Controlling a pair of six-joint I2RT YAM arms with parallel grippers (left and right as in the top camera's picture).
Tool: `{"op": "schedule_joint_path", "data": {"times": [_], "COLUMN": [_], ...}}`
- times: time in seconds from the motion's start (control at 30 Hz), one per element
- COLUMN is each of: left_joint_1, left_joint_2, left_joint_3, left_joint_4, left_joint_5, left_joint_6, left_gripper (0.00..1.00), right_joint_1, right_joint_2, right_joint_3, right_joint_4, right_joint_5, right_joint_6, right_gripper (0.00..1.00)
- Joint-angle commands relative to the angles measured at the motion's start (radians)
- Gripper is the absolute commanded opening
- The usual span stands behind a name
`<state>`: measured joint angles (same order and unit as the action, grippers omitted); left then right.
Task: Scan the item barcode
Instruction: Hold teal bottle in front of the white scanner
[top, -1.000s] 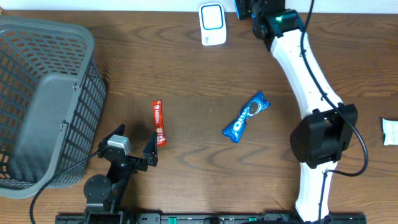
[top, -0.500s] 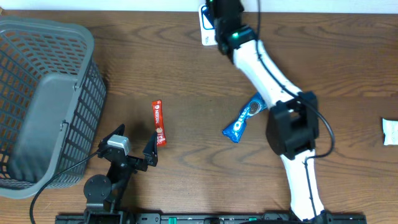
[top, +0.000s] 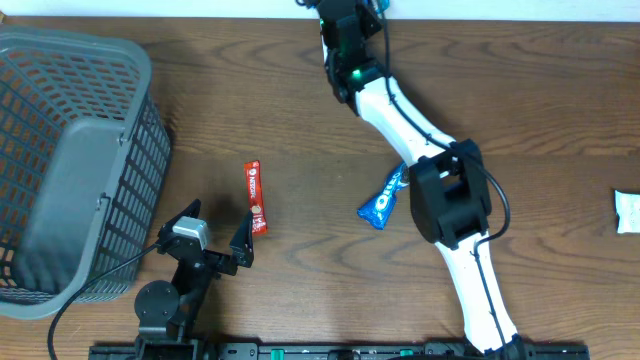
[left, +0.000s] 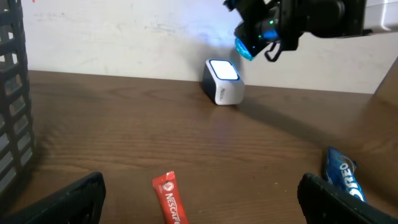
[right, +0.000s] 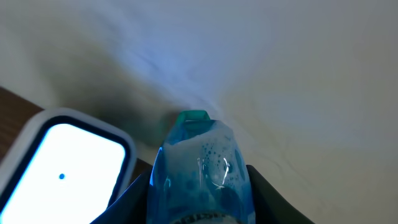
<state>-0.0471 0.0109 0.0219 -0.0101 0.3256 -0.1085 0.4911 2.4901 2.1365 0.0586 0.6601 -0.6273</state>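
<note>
My right gripper (right: 200, 202) is shut on the item, a see-through blue packet (right: 199, 158) with a green end. It holds the packet in the air just right of the lit white scanner (right: 59, 165). The left wrist view shows the scanner (left: 222, 81) by the back wall, with the packet (left: 244, 47) and right gripper (left: 264, 31) slightly above it. In the overhead view the right gripper (top: 345, 18) covers the scanner. My left gripper (top: 220, 214) stands open near the front edge, with a red Nescafe stick (top: 255, 197) lying beside its right finger.
A grey basket (top: 70, 150) fills the left side of the table. A blue Oreo pack (top: 381, 204) lies mid-table, partly under the right arm. A small white packet (top: 628, 211) sits at the far right edge.
The right arm has swung left along the back wall with the blue packet, from right of the scanner to over it. The left arm has stayed still.
</note>
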Motion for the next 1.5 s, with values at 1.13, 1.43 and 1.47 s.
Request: {"op": "schedule_joint_path", "data": {"times": [1.13, 1.43, 1.47], "left_joint_1": [-0.002, -0.002, -0.002], "left_joint_2": [-0.007, -0.007, -0.007], "left_joint_3": [-0.018, -0.018, -0.018], "left_joint_4": [-0.034, -0.034, -0.034], "left_joint_5": [-0.002, -0.002, -0.002], "left_joint_6": [-0.009, -0.009, -0.009], "left_gripper": [0.98, 0.98, 0.98], "right_joint_1": [0.060, -0.001, -0.014], "right_joint_2": [0.018, 0.018, 0.018], "right_joint_3": [0.026, 0.026, 0.026], "right_joint_4": [0.069, -0.027, -0.057], "right_joint_5": [0.338, 0.494, 0.512], "right_joint_6": [-0.391, -0.284, -0.259], "right_gripper": [0.19, 0.20, 0.20]}}
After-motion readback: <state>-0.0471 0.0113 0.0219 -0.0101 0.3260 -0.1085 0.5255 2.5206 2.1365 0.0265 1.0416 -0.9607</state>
